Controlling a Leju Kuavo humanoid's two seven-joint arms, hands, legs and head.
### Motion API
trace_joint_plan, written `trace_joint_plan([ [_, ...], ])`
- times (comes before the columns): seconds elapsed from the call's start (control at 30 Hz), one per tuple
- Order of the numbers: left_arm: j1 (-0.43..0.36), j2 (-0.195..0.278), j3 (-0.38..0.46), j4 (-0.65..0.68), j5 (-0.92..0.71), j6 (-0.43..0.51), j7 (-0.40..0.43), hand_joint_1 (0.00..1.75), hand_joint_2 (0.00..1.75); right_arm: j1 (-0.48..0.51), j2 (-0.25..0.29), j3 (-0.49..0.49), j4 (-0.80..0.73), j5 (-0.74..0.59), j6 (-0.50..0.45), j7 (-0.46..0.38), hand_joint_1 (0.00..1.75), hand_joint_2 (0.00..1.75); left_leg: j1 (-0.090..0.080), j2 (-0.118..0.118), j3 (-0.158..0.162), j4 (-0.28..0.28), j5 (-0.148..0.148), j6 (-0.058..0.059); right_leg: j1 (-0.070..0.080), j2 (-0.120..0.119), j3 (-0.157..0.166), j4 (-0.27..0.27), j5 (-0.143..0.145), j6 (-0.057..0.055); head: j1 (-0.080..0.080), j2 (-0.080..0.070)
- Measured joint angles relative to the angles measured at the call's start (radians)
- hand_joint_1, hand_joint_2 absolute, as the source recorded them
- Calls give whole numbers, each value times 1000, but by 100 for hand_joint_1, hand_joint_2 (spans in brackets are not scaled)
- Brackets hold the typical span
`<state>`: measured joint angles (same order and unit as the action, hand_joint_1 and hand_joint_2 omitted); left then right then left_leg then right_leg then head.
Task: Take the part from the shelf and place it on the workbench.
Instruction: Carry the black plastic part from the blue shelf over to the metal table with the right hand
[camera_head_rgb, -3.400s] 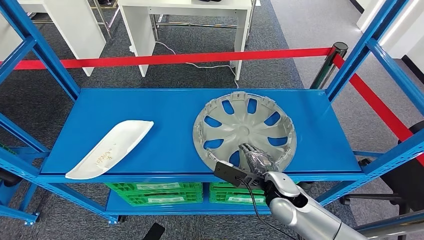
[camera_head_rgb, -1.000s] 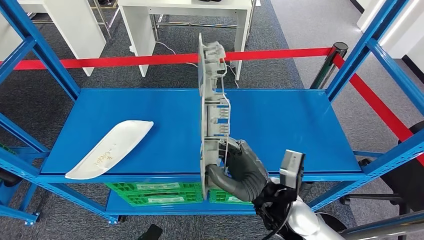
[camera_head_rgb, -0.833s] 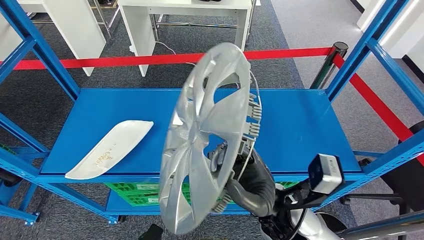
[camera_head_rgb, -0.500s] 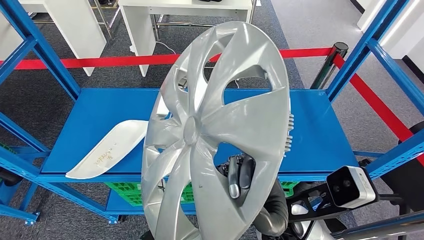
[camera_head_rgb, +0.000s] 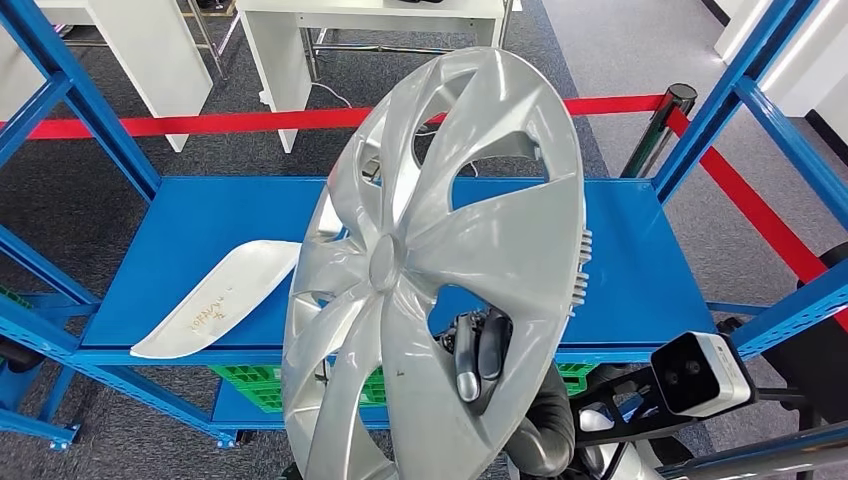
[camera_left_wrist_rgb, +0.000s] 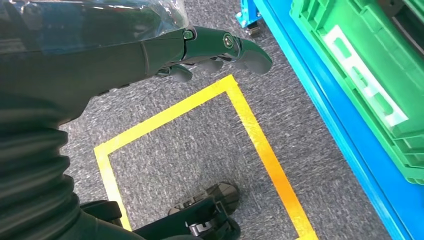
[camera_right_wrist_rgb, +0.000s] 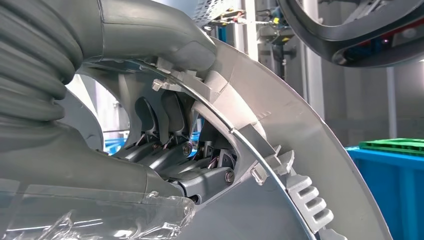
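Head view: right hand (camera_head_rgb: 480, 365) grips silver hubcap (camera_head_rgb: 440, 260) upright above blue shelf (camera_head_rgb: 160, 240); white panel (camera_head_rgb: 215, 298) carries unreadable writing; green crates (camera_head_rgb: 300, 385) below.

Left wrist view: left hand (camera_left_wrist_rgb: 200, 47) empty, fingers extended, over carpet; green crate (camera_left_wrist_rgb: 360, 65) label blank, contents hidden.

Right wrist view: fingers (camera_right_wrist_rgb: 165, 155) clasp hubcap rim.

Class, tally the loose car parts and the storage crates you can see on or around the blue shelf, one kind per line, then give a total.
Silver wheel covers: 1, the wheel cover held up by the right hand
White trim panels: 1, the white panel lying on the shelf
Green crates: 2, under the shelf: and
Total: 4
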<state>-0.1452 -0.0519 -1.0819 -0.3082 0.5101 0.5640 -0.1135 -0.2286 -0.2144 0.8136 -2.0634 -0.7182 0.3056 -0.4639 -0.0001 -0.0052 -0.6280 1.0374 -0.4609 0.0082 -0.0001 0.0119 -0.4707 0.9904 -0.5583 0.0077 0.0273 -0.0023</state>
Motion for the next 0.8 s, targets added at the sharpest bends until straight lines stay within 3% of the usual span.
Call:
trace_joint_plan([
  [0.37, 2, 0, -1, 0, -12, 26, -32, 0, 175, 3, 0, 7, 0, 50, -31, 33, 175, 175, 0, 0, 0, 0, 0, 0, 0, 0, 0, 0, 0, 0, 0, 0],
  [0.8, 3, 0, 1, 0, 42, 38, -99, 0, 175, 8, -10, 16, -11, 156, -140, 79, 175, 175, 0, 0, 0, 0, 0, 0, 0, 0, 0, 0, 0, 0, 0, 0],
])
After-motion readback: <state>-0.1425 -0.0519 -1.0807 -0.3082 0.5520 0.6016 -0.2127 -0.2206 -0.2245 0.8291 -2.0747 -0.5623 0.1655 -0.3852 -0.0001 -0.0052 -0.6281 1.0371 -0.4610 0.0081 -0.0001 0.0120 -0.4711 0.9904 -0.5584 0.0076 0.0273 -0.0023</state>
